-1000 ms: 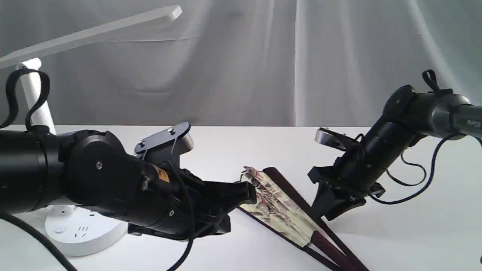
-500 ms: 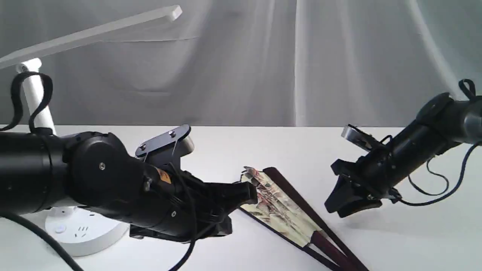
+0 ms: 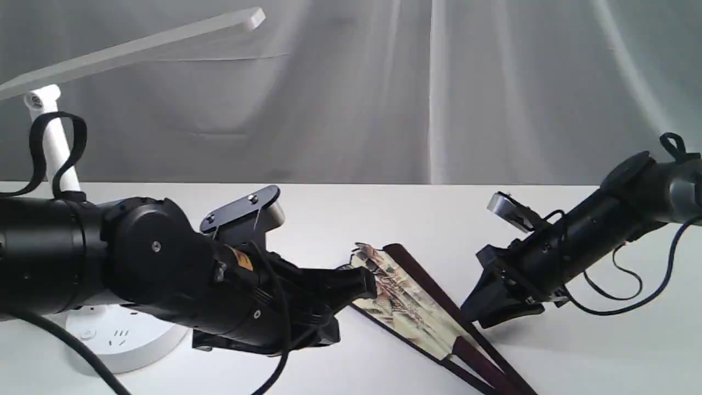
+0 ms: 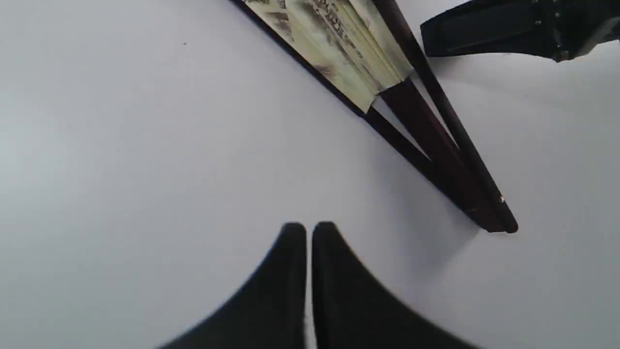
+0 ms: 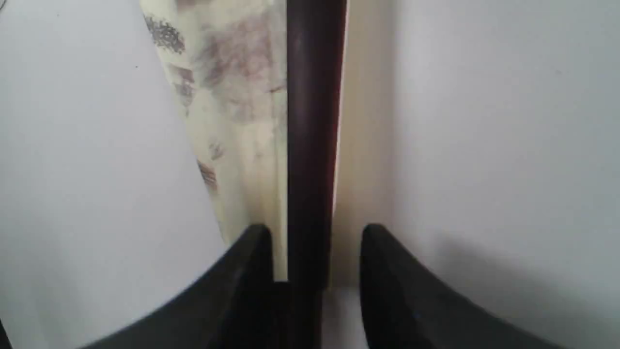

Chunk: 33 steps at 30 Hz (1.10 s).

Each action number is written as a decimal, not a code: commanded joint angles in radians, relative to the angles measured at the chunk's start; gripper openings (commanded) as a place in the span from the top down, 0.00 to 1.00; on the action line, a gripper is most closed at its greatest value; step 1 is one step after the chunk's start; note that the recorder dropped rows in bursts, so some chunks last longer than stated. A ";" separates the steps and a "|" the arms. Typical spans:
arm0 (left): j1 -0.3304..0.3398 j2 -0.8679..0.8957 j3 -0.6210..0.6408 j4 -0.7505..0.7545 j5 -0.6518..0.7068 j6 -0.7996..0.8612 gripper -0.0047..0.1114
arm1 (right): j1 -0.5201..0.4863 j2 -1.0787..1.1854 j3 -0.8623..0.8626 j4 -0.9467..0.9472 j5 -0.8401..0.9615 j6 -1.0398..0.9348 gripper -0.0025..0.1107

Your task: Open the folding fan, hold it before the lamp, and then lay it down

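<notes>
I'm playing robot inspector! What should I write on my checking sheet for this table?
Surface: white table, plain and flat.
Job's things: folding fan lies on the table, only partly open; lamp stands at the left of the exterior view.
Clutter: nothing seen.
Grippers: left gripper shut and empty, over bare table apart from the fan; right gripper open, one finger on each side of the fan's dark guard, with gaps showing.
Cables: black cable passes in front of the lamp's base; another cable loops under the right arm.
Surroundings: pale grey curtain behind the table.
</notes>
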 commanded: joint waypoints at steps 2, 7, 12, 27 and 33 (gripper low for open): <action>-0.005 0.001 -0.006 -0.005 -0.012 -0.008 0.94 | 0.011 -0.007 0.005 -0.001 0.003 -0.016 0.70; -0.005 0.001 -0.006 -0.005 -0.014 -0.008 0.94 | 0.021 -0.002 0.005 -0.015 0.003 -0.018 0.70; -0.005 0.001 -0.006 -0.005 -0.014 -0.008 0.94 | 0.021 0.001 0.005 -0.008 0.003 -0.015 0.68; -0.005 0.001 -0.006 -0.005 -0.033 -0.009 0.94 | 0.049 0.004 0.005 -0.010 0.003 -0.011 0.62; -0.005 0.001 -0.006 -0.005 -0.033 -0.009 0.94 | 0.053 0.004 0.005 -0.012 0.003 0.000 0.62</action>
